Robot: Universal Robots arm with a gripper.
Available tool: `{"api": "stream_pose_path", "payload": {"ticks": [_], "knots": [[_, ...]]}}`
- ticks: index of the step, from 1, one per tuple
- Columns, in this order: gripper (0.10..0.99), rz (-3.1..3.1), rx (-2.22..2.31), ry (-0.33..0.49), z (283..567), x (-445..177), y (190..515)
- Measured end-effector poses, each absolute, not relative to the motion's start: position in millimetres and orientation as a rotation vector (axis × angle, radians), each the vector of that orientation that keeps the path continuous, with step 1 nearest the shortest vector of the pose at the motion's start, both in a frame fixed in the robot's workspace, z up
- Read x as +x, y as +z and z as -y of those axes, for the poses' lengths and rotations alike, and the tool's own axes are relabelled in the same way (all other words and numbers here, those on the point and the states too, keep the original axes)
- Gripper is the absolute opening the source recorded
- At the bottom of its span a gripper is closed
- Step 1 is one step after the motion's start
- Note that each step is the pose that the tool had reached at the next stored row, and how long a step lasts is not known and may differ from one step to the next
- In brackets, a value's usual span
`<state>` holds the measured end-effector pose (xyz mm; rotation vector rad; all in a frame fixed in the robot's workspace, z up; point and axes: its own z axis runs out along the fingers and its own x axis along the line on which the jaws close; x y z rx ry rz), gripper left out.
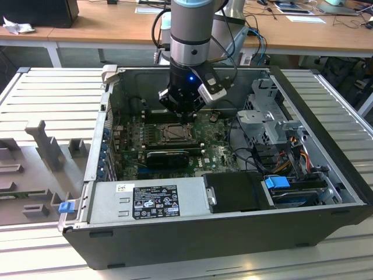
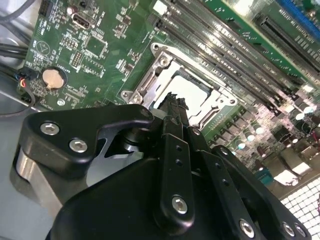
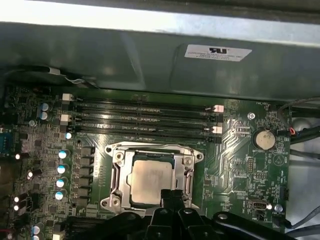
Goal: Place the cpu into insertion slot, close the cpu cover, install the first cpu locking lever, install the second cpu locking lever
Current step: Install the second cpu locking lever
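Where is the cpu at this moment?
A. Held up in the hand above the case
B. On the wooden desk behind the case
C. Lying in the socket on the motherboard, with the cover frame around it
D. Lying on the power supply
C: in the first wrist view the cpu lies flat in the socket, with the cpu cover framing it.

The grey, cylindrical robot arm (image 1: 190, 29) is seen reaching straight down in the exterior view, with a blue light lit on its black wrist section (image 1: 190, 79). Below the wrist, the black metal gripper (image 1: 187, 116) is pointed downward. In the second wrist view, the gripper (image 2: 176, 102) is shown from behind its bolted black linkage bars, which converge towards the tip; the two slim black fingertips (image 2: 172, 100) are brought together with no gap visible between them. The same closed tip (image 3: 172, 196) is seen in the first wrist view.
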<state>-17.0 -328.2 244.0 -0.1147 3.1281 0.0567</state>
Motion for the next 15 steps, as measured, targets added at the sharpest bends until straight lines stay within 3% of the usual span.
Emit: {"api": "stream_pose_path", "payload": {"ticks": [15], "knots": [[0.106,-3.158,-0.115,0.063,354.9,-16.8,239.7]]}}
